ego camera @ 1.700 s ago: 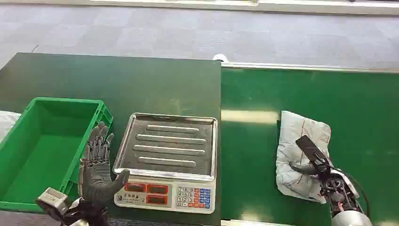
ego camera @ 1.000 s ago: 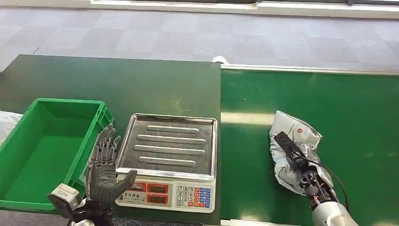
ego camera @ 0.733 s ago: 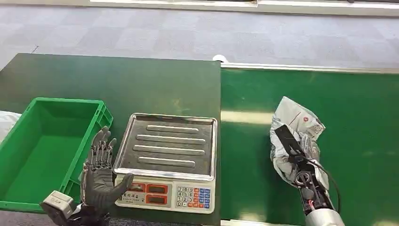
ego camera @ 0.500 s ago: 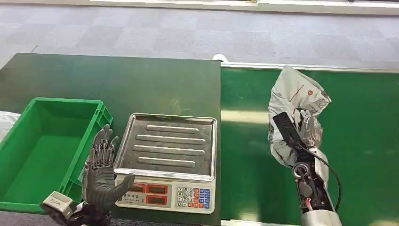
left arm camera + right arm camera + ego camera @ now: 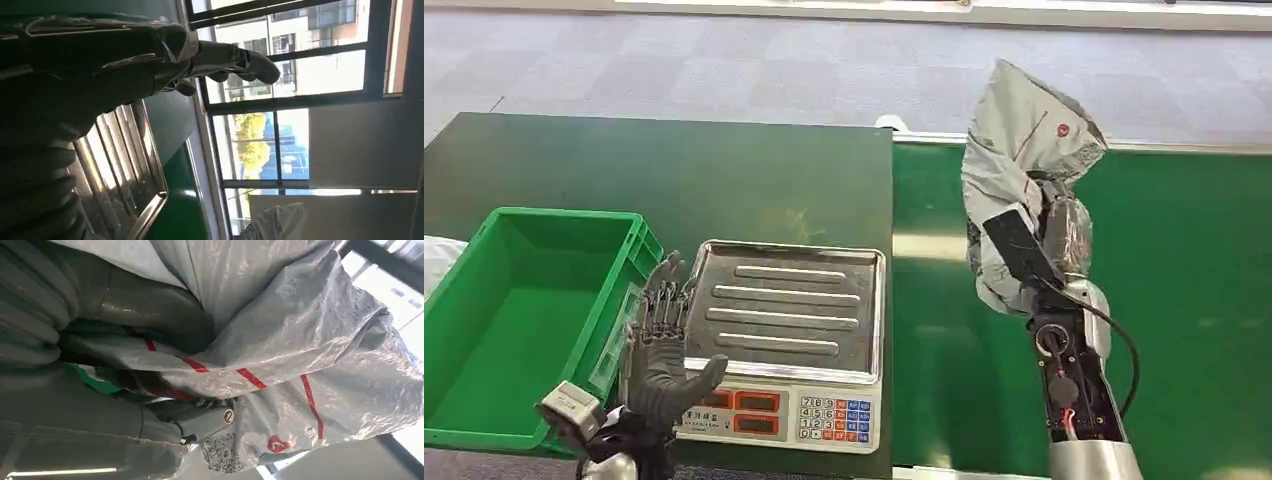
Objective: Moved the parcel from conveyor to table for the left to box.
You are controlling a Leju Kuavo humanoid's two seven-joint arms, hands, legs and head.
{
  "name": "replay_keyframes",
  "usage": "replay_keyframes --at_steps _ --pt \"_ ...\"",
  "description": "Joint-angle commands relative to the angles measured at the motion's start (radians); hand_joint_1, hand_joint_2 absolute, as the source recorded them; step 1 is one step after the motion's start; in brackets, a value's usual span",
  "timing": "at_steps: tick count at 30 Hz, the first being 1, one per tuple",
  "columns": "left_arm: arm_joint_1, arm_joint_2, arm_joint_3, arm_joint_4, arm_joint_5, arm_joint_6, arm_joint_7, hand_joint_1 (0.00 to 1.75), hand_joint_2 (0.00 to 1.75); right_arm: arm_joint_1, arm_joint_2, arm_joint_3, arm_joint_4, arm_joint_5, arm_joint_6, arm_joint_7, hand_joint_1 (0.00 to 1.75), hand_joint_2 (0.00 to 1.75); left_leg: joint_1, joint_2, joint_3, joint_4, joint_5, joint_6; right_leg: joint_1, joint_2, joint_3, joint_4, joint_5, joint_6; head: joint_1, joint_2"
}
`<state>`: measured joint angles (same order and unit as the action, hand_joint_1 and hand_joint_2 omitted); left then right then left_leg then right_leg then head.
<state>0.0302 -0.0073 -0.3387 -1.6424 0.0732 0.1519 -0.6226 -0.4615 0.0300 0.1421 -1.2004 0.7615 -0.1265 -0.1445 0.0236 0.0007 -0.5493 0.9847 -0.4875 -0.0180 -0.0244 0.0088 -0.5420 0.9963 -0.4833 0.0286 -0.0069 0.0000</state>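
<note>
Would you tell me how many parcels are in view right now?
1: the grey parcel, gripped by the right hand and raised above the conveyor. A white object at the crate's far left is unidentifiable.

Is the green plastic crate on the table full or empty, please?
Empty: the head view shows the green plastic crate with its floor bare, while the grey plastic parcel is up in the right hand.

green table (image 5: pixel 624 170), crate (image 5: pixel 484 400), scale (image 5: pixel 784 310), conveyor (image 5: pixel 1204 300)
</note>
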Motion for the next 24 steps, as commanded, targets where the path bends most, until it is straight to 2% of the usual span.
replay_keyframes --at_steps 1,7,12,21,22,23,24 --pt "-0.263 -0.038 -0.044 0.220 0.027 -0.034 0.040 0.00 1.75 -0.029 0.103 0.349 0.013 -0.002 0.219 -0.055 1.75 1.75 0.000 0.001 -0.002 -0.001 0.002 0.001 0.000 0.000 -0.003 0.001 0.002 -0.003 0.000 0.000" --pt "-0.277 -0.065 -0.048 0.219 0.020 -0.044 0.038 0.00 1.75 -0.061 0.169 0.422 0.199 -0.068 0.263 -0.093 1.75 1.75 0.000 0.002 0.000 -0.001 0.001 0.001 0.000 0.001 0.000 0.000 0.001 -0.002 0.000 0.000" --pt "-0.244 -0.063 -0.047 0.202 -0.002 -0.034 0.032 0.00 1.75 -0.094 0.226 0.476 0.328 -0.045 0.225 -0.083 1.75 1.75 -0.001 0.002 0.000 -0.003 0.002 0.001 0.000 0.001 -0.001 -0.001 0.002 -0.003 0.000 0.000" --pt "-0.256 -0.060 -0.036 0.215 -0.001 -0.011 0.013 0.00 1.75 -0.106 0.253 0.514 0.410 -0.046 0.215 -0.101 1.75 1.75 0.000 0.000 -0.002 -0.001 0.001 0.001 0.000 0.000 -0.002 0.000 0.001 -0.001 0.000 0.000" --pt "-0.264 -0.057 -0.029 0.213 0.004 0.000 0.009 0.00 1.75 -0.117 0.263 0.527 0.433 -0.034 0.210 -0.097 1.50 1.75 0.000 0.002 -0.002 -0.001 0.002 0.001 0.000 0.001 -0.003 0.000 0.002 -0.002 0.000 0.000" --pt "-0.271 -0.053 -0.021 0.207 0.010 0.014 0.010 0.00 1.75 -0.140 0.281 0.538 0.474 -0.018 0.191 -0.071 0.00 1.75 0.000 0.001 -0.002 -0.001 0.001 0.001 0.000 0.000 -0.003 0.000 0.001 -0.002 0.000 0.000" --pt "-0.274 -0.049 -0.017 0.200 0.011 0.026 0.011 0.00 1.75 -0.162 0.294 0.554 0.509 0.015 0.146 -0.036 0.00 1.75 -0.001 0.002 -0.003 -0.001 0.002 0.001 0.000 0.001 -0.004 0.001 0.001 -0.002 0.000 0.000"
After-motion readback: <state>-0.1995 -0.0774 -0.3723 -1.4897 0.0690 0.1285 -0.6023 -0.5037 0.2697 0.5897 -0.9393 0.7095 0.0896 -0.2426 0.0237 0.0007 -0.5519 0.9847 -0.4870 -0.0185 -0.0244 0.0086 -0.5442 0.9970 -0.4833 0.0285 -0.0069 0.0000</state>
